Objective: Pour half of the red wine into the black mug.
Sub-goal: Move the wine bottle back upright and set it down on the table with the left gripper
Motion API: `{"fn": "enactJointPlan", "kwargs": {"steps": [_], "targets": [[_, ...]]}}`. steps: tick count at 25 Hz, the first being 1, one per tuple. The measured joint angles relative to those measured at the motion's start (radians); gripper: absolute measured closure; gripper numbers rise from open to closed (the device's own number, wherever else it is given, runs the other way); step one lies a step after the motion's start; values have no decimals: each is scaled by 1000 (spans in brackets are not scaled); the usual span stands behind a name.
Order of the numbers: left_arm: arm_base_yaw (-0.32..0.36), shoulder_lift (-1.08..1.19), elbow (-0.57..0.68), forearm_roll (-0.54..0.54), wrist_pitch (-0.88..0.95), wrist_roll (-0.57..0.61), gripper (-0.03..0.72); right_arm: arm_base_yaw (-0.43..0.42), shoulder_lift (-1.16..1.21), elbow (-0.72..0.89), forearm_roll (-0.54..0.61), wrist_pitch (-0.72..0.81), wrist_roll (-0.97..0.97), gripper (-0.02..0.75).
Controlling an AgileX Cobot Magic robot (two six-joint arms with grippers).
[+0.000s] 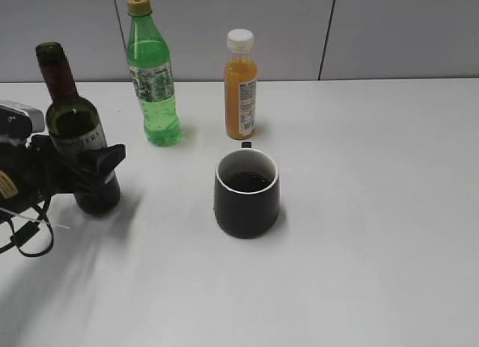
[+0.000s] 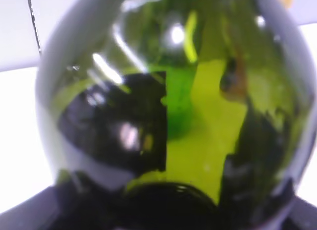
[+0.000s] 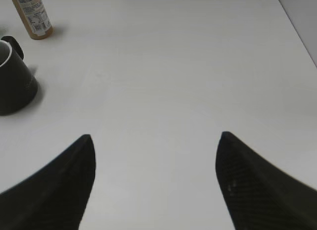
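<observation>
The red wine bottle (image 1: 75,130) is held nearly upright at the left of the table, dark green glass with a maroon neck and no cap. My left gripper (image 1: 86,175) is shut on its lower body. In the left wrist view the bottle's glass (image 2: 168,116) fills the frame, with dark liquid low inside. The black mug (image 1: 248,194) stands at the table's middle with dark liquid in it; it also shows at the left edge of the right wrist view (image 3: 15,86). My right gripper (image 3: 154,141) is open and empty above bare table, out of the exterior view.
A bright green plastic soda bottle (image 1: 153,78) and an orange juice bottle (image 1: 241,85) with a white cap stand at the back of the white table (image 1: 374,212). The juice bottle's base shows in the right wrist view (image 3: 32,17).
</observation>
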Motion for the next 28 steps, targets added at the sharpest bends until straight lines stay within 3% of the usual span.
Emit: {"fn": "enactJointPlan", "kwargs": {"steps": [16, 21, 28], "targets": [[0, 83, -63, -20, -46, 13, 148, 0, 0, 0, 0, 0, 0, 165], [0, 98, -104, -46, -54, 13, 76, 0, 0, 0, 0, 0, 0, 165], [0, 77, -85, -46, -55, 13, 57, 0, 0, 0, 0, 0, 0, 165]]}}
